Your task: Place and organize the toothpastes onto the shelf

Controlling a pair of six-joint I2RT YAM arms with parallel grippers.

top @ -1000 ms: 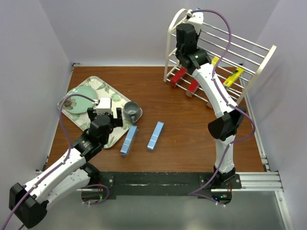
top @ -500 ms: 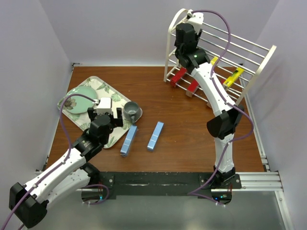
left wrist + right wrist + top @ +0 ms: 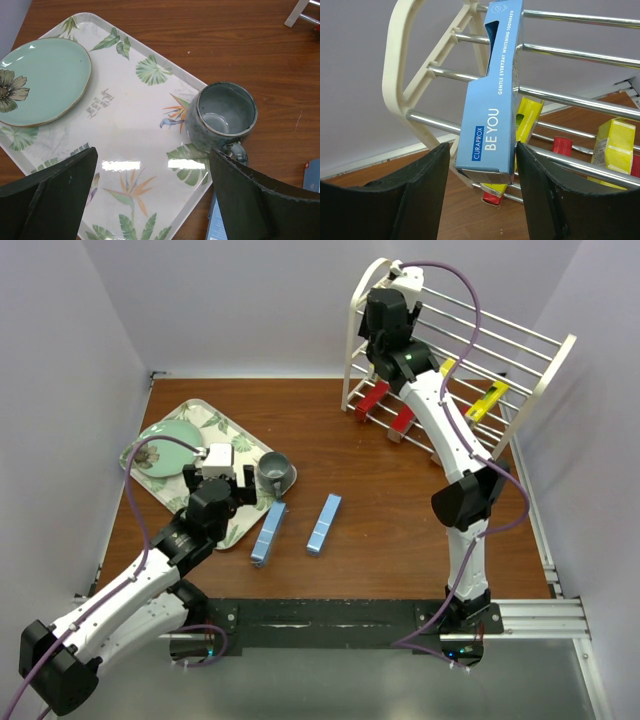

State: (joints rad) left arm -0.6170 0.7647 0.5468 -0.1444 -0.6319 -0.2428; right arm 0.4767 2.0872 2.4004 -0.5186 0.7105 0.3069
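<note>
My right end effector (image 3: 482, 146) is standing slightly spread around a light blue toothpaste (image 3: 495, 95) that is lying across the top rods of the shelf (image 3: 395, 75), far right. My left end effector (image 3: 152, 152) is hovering wide apart over the tray (image 3: 125, 120).

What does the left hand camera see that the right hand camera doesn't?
Only the left wrist view: the leafy tray, the green plate and the grey mug. Only the right wrist view: a blue toothpaste box lying on the white rack's rods, with yellow boxes lower down. Both: the brown table, and each camera's own black fingers.
</note>
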